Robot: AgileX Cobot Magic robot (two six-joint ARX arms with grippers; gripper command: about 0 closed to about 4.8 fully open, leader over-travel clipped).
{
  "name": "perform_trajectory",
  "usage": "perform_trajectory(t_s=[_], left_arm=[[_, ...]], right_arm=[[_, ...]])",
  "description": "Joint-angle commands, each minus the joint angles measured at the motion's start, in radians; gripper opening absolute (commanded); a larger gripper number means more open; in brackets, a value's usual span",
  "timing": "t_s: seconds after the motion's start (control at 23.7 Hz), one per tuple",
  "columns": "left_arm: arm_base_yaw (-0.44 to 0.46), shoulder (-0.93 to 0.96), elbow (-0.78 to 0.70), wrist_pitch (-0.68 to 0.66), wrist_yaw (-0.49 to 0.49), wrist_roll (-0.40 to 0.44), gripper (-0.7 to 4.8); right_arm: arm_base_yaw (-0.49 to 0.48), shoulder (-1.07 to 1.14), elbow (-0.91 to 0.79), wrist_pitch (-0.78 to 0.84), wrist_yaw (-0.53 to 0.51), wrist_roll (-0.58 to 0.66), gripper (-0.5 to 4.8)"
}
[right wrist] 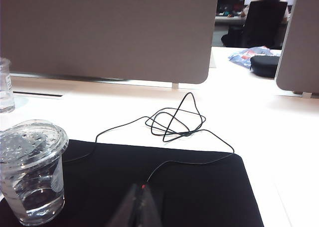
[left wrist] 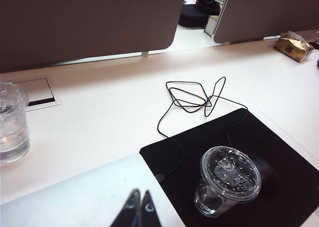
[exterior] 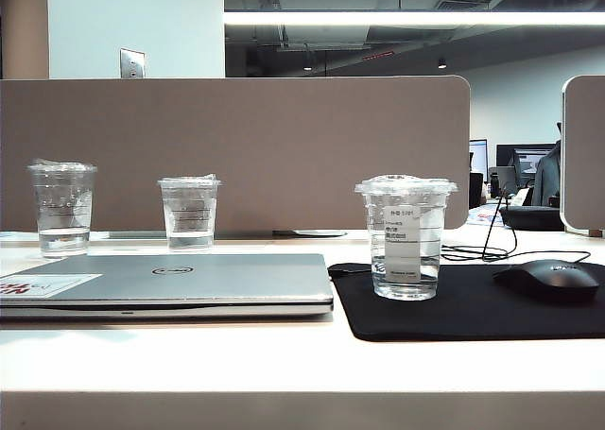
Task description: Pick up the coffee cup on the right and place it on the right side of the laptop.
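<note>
Exterior view shows you the clear plastic lidded coffee cup with the white printed label (exterior: 406, 236) already standing upright on the black rectangular mouse pad (exterior: 529, 318), just to the right of the closed slim silver-grey laptop (exterior: 180, 283) and clear of its edge; judged from that, the placing looks done and nothing is left but to keep both arms out of the way. No arm appears in this view at all. In the left wrist view the left tool (left wrist: 139, 206) has its dark fingertips pressed together and hangs above the laptop's lid, holding nothing, with the cup well apart from it on the pad. In the right wrist view the right tool (right wrist: 138, 203) is likewise pressed together and empty, over the pad, the cup off to one side and not touched. Around the cup you have a black computer mouse (exterior: 553, 280) on the same pad toward the counter's right edge, and its thin black cable (right wrist: 172, 122) looped loosely on the white counter (exterior: 284, 359) behind the pad. Two clear unlabelled plastic cups (exterior: 62, 208) (exterior: 189, 213) stand along the counter's back edge, behind the laptop, well away from the labelled one. Nothing crowds the cup; only the cable and mouse would catch a careless sweep.
</note>
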Motion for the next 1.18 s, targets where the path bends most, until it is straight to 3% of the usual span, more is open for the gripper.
perform_trajectory(t_s=[0.04, 0.42, 0.59, 0.76, 1.18], left_arm=[[-0.001, -0.002, 0.003, 0.009, 0.004, -0.003, -0.05], [0.0, -0.002, 0.003, 0.009, 0.005, -0.003, -0.05], [0.0, -0.002, 0.003, 0.009, 0.004, -0.003, -0.05], [0.0, -0.002, 0.003, 0.009, 0.004, -0.003, -0.05], [0.0, -0.002, 0.003, 0.009, 0.005, -0.003, -0.05]], right_arm=[[-0.001, -0.043, -0.02, -0.008, -0.001, -0.002, -0.06], [0.003, -0.104, -0.1, 0.0, -0.011, 0.013, -0.06], [0.012, -0.104, -0.1, -0.005, 0.01, 0.015, -0.06], [0.012, -0.104, -0.1, -0.005, 0.093, 0.074, -0.06], [0.01, -0.103, -0.1, -0.005, 0.093, 0.081, 0.01]])
